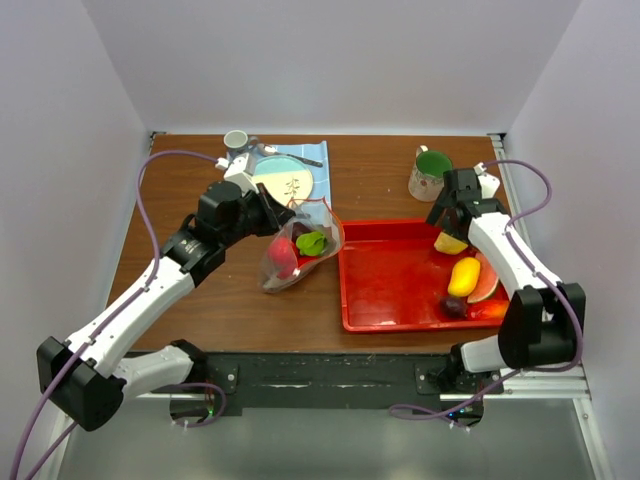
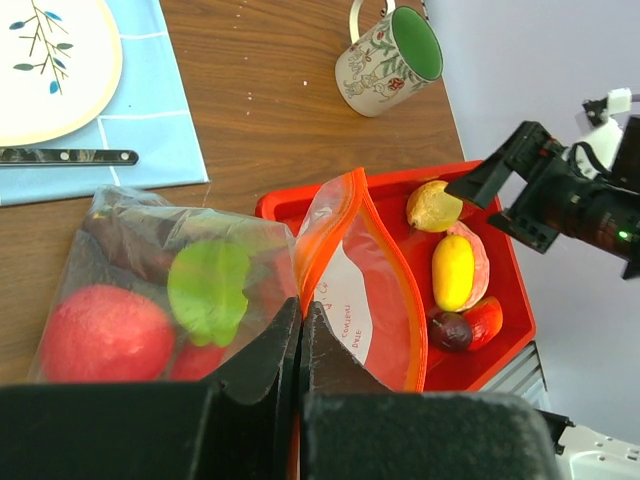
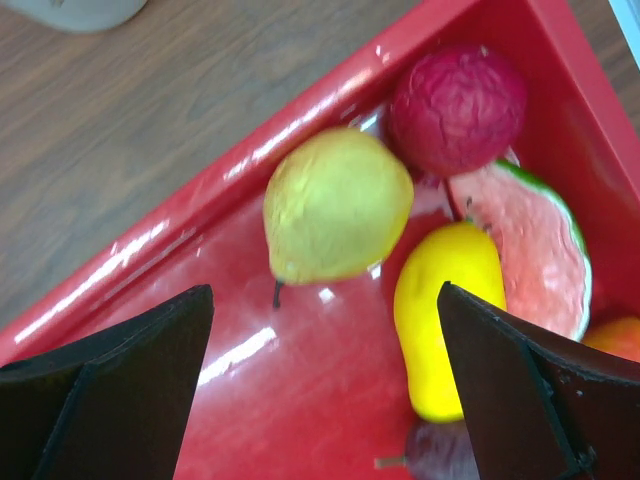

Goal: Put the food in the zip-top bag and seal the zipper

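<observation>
The clear zip-top bag (image 1: 300,248) hangs from my left gripper over the table left of the red tray, its mouth propped open. My left gripper (image 1: 283,216) is shut on the bag's rim, its tips (image 2: 300,306) pinching the orange-red zipper (image 2: 336,198). In the bag are a red fruit (image 2: 100,332) and a green piece (image 2: 210,285). My right gripper (image 1: 446,222) is open and empty just above the tray's far right corner, its jaws (image 3: 322,290) either side of a yellow pear (image 3: 335,205). A yellow mango (image 3: 445,320), a dark red wrinkled fruit (image 3: 458,105), a watermelon slice (image 3: 545,250) and a dark plum (image 3: 440,455) lie beside it.
The red tray (image 1: 390,290) holds the loose fruit at its right side. A flowered mug with a green inside (image 1: 430,172) stands behind it. A plate (image 1: 283,182) with a knife on a blue mat and a small cup (image 1: 237,140) are at the back left.
</observation>
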